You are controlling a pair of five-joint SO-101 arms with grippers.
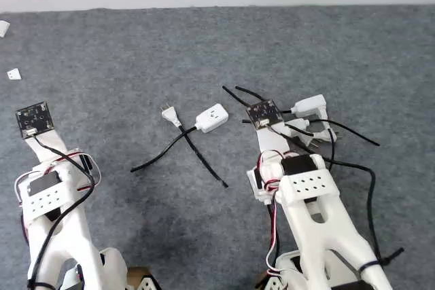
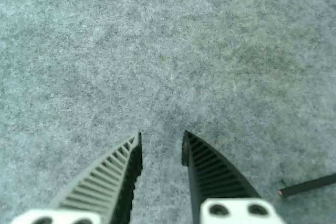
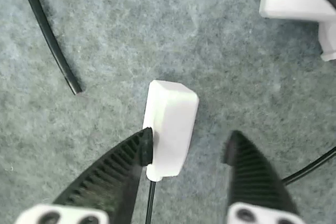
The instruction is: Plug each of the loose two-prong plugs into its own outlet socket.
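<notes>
Grey carpet (image 1: pixel 136 52) covers the table, so the small white parts stand out. A white socket (image 1: pixel 212 118) lies mid-table. A loose plug (image 1: pixel 168 113) rests just beside it on the left arm's side, prongs pointing away, and the two black cords cross.

Well off on the socket's other side, the right gripper (image 3: pixel 190 139) stands wide around a white block (image 3: pixel 170 114) with a cord. One finger (image 3: pixel 121 171) touches its side, likely lined up to close and lift. Whether that block is plug or socket I cannot tell. A second socket (image 1: pixel 309 105) lies farther out still.

Far from the white socket, the left gripper (image 2: pixel 161 145) hangs over bare carpet, narrowly parted and holding nothing, probably waiting its turn.

No label or writing is legible.
</notes>
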